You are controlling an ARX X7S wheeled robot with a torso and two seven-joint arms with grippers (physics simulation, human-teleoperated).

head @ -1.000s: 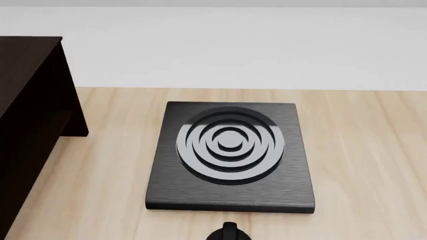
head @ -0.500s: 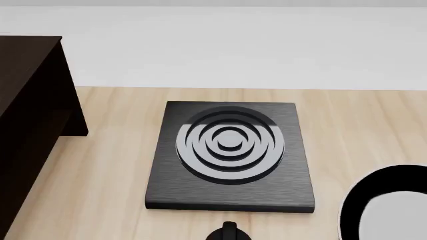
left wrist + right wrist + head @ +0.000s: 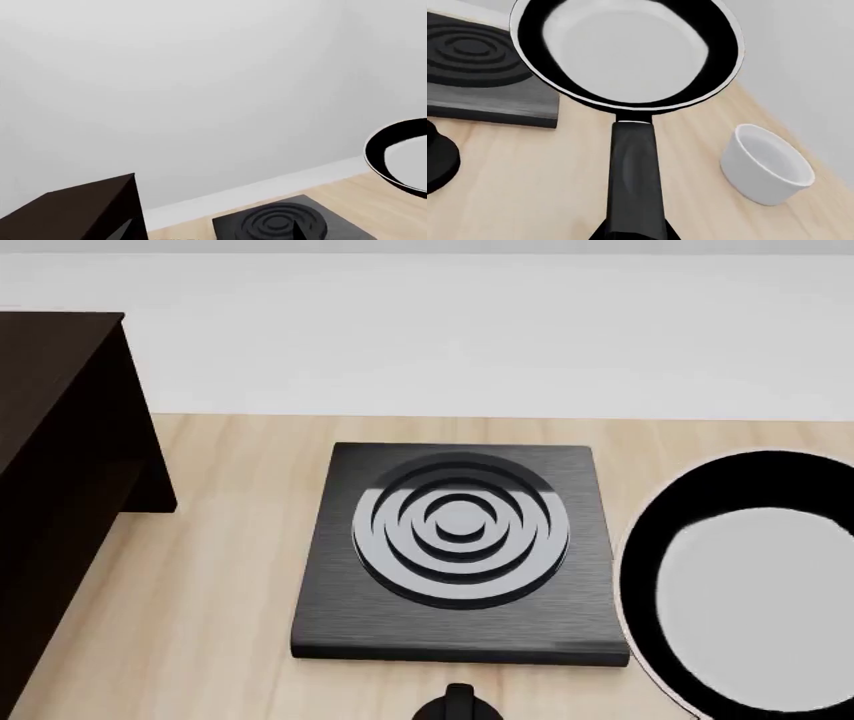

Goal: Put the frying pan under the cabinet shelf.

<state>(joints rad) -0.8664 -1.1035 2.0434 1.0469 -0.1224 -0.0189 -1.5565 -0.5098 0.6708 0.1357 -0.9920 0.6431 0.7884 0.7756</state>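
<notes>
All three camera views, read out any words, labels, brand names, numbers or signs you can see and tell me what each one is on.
None: no text, number, brand or sign shows in any view.
frying pan: plain glossy black with a white inside, pale rim, no marking.
burner plate: only concentric rings, no lettering.
cabinet shelf: bare dark panels.
white pot: blank.
wooden tabletop: wood grain only.

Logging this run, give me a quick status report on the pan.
Frying pan airborne at right, handle toward the right wrist camera, fingers unseen. Left gripper out of view. Cabinet shelf far left. Burner plate lies between them.
</notes>
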